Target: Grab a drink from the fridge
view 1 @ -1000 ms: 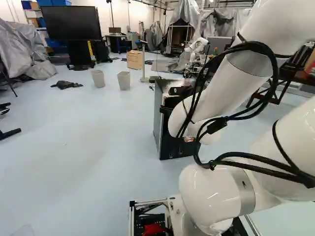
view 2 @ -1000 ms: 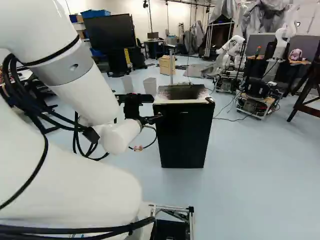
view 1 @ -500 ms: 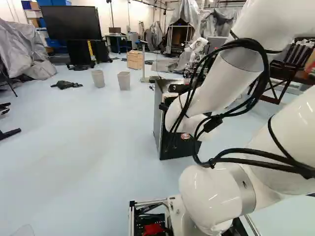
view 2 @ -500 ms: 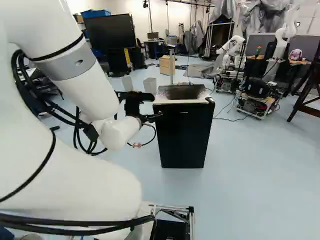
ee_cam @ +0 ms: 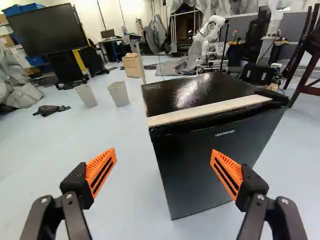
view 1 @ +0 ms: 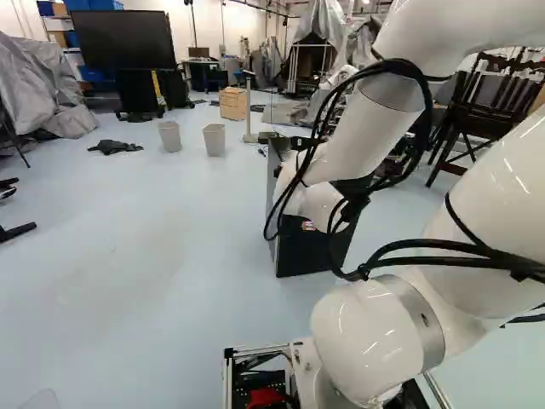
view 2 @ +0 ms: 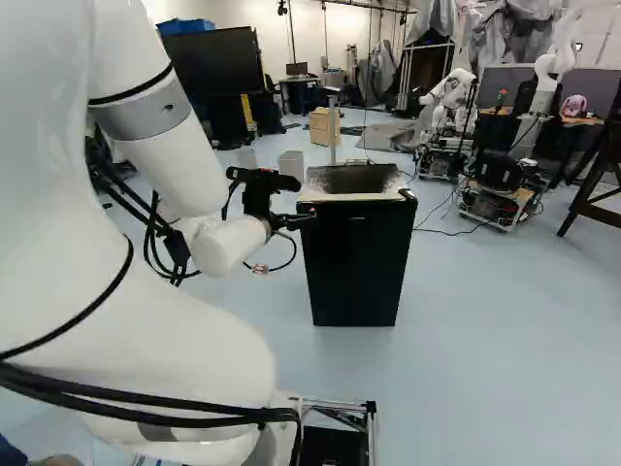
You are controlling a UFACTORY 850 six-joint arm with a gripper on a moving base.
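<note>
Gripper (view 2: 297,220): fingers wide apart, nothing clamped; orange pads (ee_cam: 102,171) face each other. Fridge (ee_cam: 215,160) ahead, near the fingers, upright; its door appears closed, so the drink is hidden if inside. Seen from the wrist, one finger overlaps the door front; contact cannot be confirmed. A pale strip (ee_cam: 210,111) runs along the front edge of the glossy dark top. Beyond: two bins (ee_cam: 119,93), side by side; dark cloth (ee_cam: 51,110) on the floor near them; wooden drawer unit (ee_cam: 132,66); large screen (ee_cam: 45,29) farther off. Another robot (view 2: 451,97) stands well behind the fridge. Pale blue floor (view 2: 485,340) extends along both sides of the fridge; its front corner lies between the fingers' lines.
</note>
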